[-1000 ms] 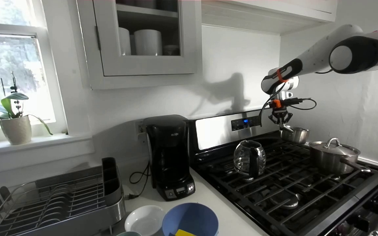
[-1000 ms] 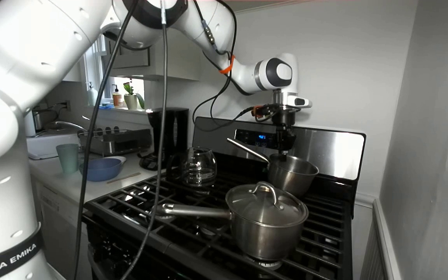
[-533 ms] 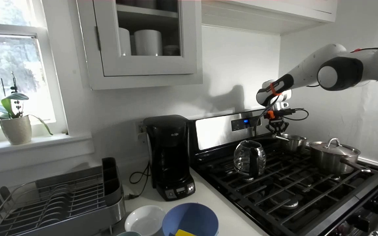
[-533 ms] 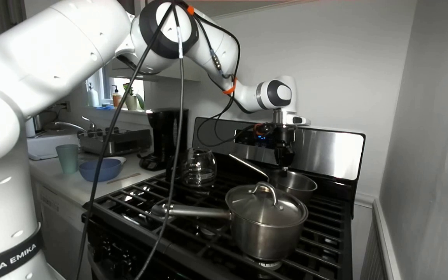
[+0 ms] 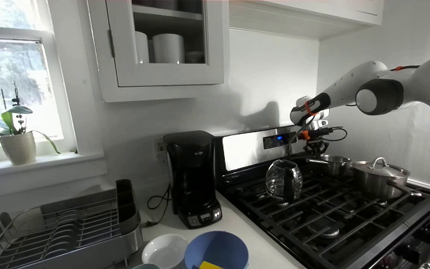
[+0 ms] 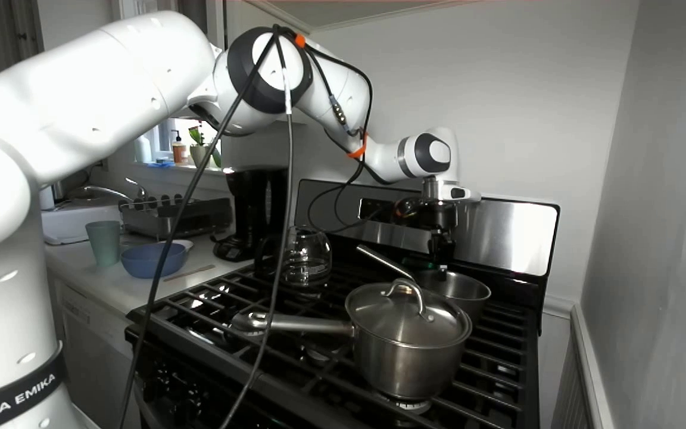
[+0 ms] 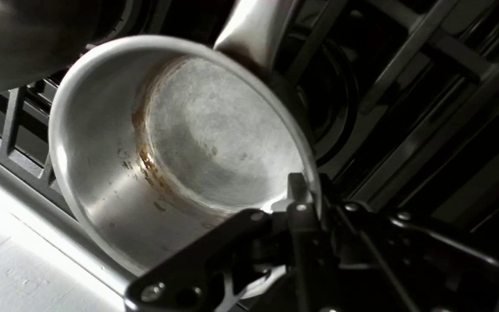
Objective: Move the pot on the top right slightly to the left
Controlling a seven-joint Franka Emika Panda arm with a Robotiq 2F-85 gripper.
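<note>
My gripper (image 7: 312, 189) pinches rim of pot (image 7: 206, 134), lower right of wrist view; one finger (image 7: 296, 186) inside, presumably so pot follows sideways.

Blue bowl (image 5: 218, 244) — yellow thing (image 5: 208, 265) inside, apparently.

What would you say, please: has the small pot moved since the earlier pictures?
Yes, downward: in both exterior views, the small pot sits lower against the stove's back panel.
</note>
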